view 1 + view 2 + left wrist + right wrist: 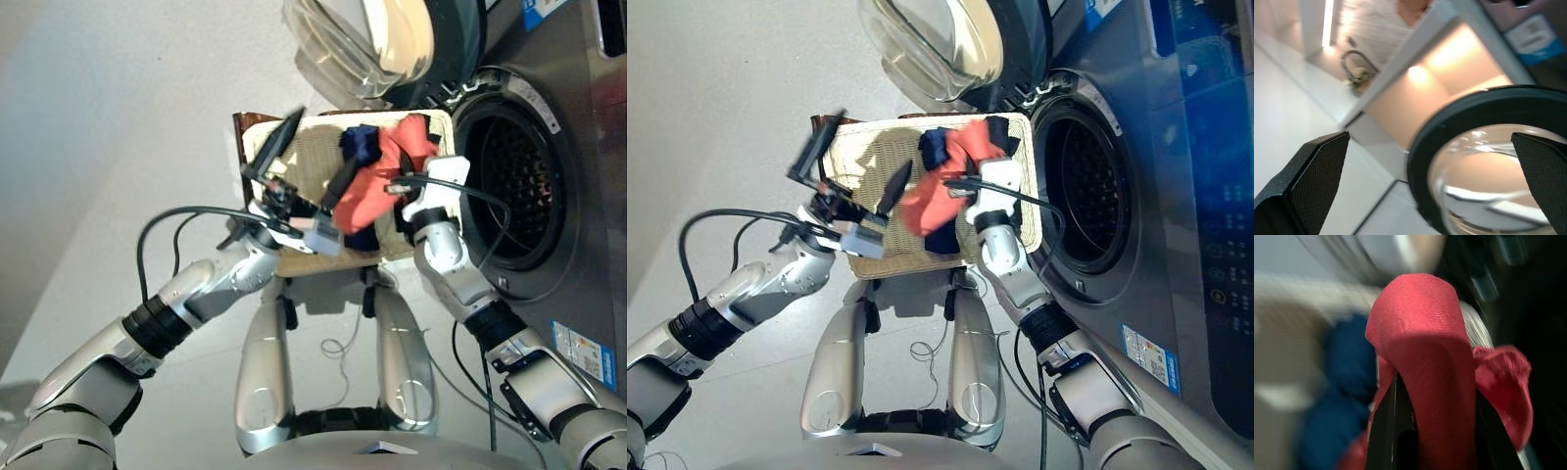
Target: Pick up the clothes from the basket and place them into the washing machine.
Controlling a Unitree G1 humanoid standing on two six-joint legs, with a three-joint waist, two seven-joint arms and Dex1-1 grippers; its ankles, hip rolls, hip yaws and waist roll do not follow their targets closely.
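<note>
Above basket (294,147): coral garment (377,186), drumward

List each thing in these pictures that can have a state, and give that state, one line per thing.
washing machine: drum opening uncovered, no clothes visible inside.
porthole door: swung open.
left gripper: open, holding nothing.
right gripper: shut on the coral red garment, lifted over the basket.
navy blue garment: lying in the basket.
</note>
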